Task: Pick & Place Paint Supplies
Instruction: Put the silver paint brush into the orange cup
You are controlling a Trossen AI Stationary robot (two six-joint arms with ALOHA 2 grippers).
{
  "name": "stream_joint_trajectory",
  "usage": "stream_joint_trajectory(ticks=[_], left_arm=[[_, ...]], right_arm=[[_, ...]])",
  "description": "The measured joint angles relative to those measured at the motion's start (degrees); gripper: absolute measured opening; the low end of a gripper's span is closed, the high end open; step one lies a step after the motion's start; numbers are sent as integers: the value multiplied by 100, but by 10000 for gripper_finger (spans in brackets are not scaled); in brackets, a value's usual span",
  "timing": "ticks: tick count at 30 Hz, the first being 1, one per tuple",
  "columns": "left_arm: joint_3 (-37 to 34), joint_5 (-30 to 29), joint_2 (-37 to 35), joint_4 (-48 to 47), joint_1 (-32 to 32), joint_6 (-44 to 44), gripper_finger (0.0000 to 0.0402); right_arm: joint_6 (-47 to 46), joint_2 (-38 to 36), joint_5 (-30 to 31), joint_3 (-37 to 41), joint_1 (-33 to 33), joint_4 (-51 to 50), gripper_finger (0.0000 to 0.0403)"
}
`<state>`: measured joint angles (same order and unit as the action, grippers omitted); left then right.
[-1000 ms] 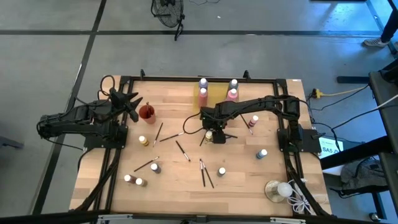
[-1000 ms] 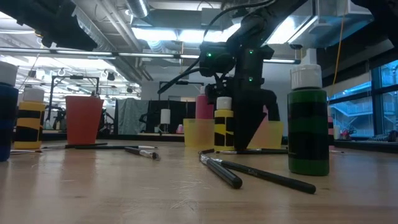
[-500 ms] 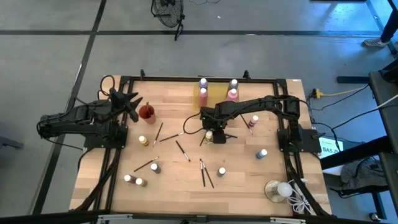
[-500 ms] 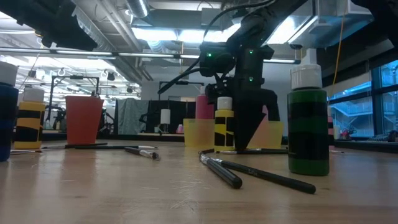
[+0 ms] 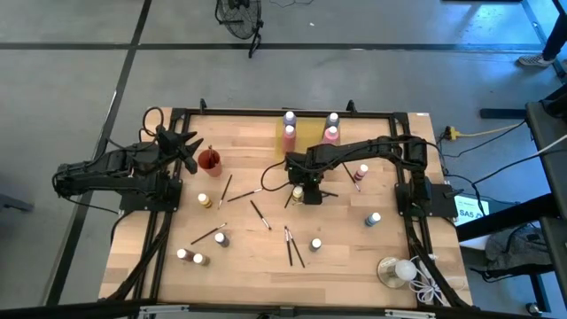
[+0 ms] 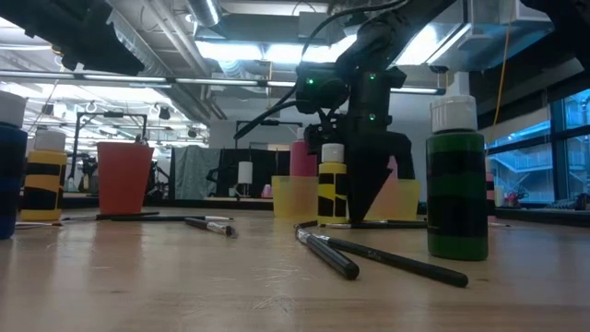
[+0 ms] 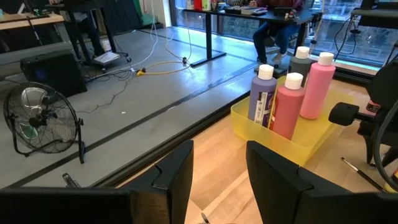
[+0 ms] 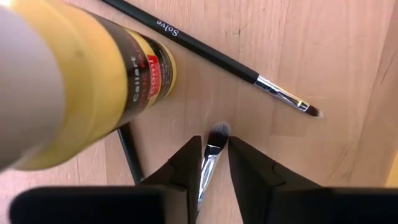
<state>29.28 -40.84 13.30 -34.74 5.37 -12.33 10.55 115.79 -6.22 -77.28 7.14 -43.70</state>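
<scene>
My right gripper (image 5: 307, 192) points down at mid-table beside a yellow, white-capped paint bottle (image 8: 93, 81). It is open by a narrow gap, with a pale-tipped paintbrush (image 8: 212, 146) lying on the wood between its fingers. A second dark-handled brush (image 8: 211, 53) lies just beyond it. My left gripper (image 7: 217, 168) hangs open with nothing between its fingers at the far left, near a red cup (image 5: 210, 160). A yellow tray (image 5: 306, 137) at the far edge holds purple, pink and grey bottles. My right gripper has its fingers on either side of the brush's metal ferrule (image 8: 210, 155), just behind the bristles. They come from above, pointing down. A gap shows at one finger (image 8: 249, 165), and I cannot tell whether the other touches. The brush lies flat on the table.
More brushes (image 5: 292, 246) (image 5: 260, 213) (image 5: 226, 189) and small bottles (image 5: 204, 201) (image 5: 316, 244) (image 5: 374, 218) (image 5: 361, 173) are scattered over the wood. A green bottle (image 6: 455, 184) stands close to the low camera. A clear dish with a white ball (image 5: 396, 270) sits at the near right corner.
</scene>
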Motion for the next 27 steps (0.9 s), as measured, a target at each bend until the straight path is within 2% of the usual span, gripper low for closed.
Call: stream_joint_trajectory(ticks=[14,27], left_arm=[[0,0,0,-2,0,1,143],[0,0,0,0,0,0,143]], right_arm=[[46,-4,-121,-4,-2,-22,6],[-2,-4,-136,-4,-2,-31,1]])
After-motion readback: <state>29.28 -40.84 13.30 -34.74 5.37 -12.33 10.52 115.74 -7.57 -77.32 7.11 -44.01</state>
